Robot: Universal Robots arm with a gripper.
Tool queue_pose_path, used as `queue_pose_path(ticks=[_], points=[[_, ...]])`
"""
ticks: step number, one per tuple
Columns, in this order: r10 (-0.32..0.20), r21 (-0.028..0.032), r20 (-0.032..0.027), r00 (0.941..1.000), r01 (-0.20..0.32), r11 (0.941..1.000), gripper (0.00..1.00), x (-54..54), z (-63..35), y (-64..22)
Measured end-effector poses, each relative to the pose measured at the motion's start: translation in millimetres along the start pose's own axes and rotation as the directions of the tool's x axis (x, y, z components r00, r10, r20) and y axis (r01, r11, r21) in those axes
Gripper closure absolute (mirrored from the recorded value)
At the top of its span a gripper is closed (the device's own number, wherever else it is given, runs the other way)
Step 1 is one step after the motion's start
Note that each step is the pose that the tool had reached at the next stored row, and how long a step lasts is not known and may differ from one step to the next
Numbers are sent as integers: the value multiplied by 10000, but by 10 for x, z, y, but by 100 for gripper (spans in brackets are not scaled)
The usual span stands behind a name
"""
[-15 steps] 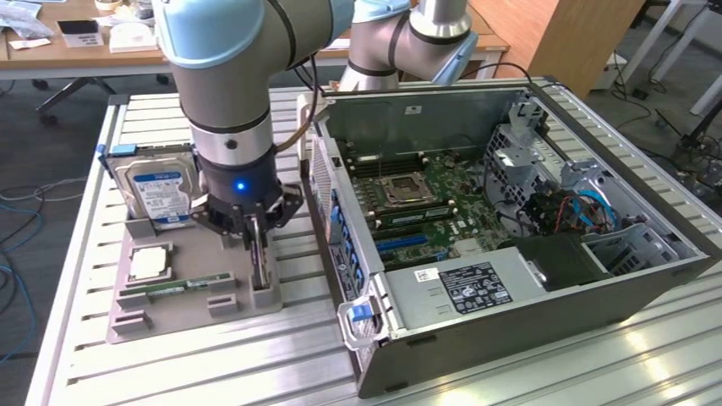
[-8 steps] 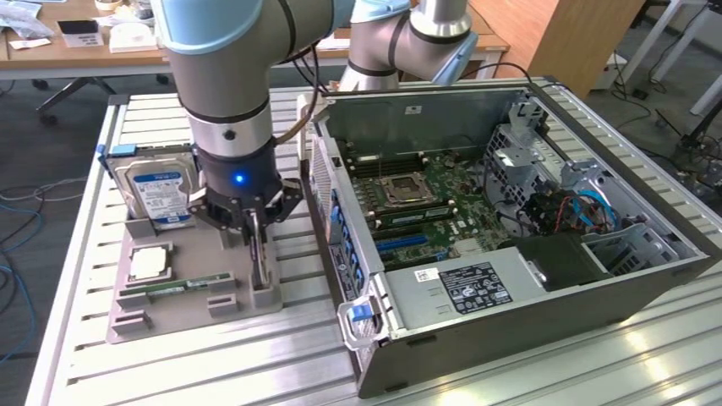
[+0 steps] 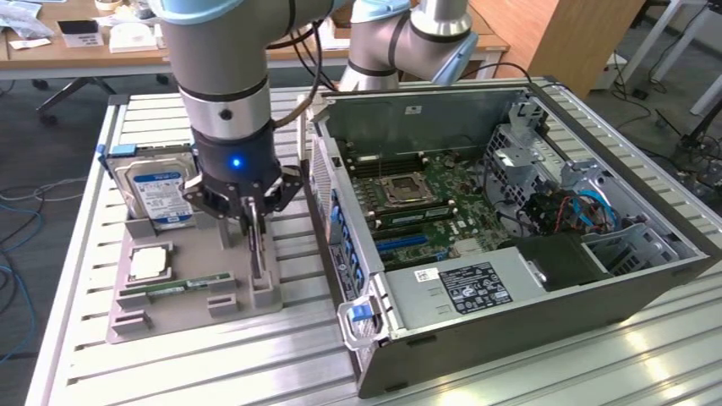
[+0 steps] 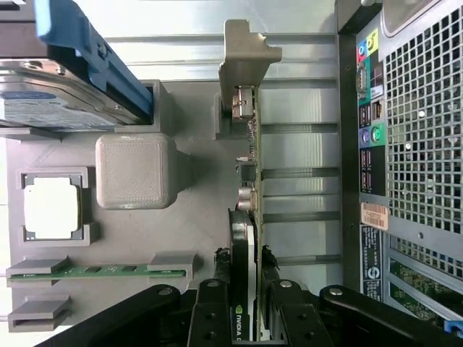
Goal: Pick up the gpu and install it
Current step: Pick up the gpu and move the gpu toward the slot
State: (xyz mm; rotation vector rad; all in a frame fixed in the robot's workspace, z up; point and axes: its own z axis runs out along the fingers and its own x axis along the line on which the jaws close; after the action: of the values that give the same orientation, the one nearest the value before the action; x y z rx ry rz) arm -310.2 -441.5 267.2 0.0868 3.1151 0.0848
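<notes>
Grasp step: gripper (image 3: 255,222) astride gpu (image 4: 244,181), which stands on edge in tray (image 3: 181,317) slot; apparently clamped on card, though contact is hard to confirm. Lifting calls for a straight pull clear of the slot.

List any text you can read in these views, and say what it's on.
Nothing reads with certainty.
gpu: green logo on the black cooler, letters cut off.
hard drive: blue-white label, print too small.
white label inside the computer case: print too small.
orange sticker on the case's rear: blurred.
</notes>
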Motion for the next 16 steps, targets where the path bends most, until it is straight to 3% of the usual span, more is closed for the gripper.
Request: queue_pose_path(ticks=[16], points=[[-2,1,-1,10000,2,10000,73,-11,-470,26]])
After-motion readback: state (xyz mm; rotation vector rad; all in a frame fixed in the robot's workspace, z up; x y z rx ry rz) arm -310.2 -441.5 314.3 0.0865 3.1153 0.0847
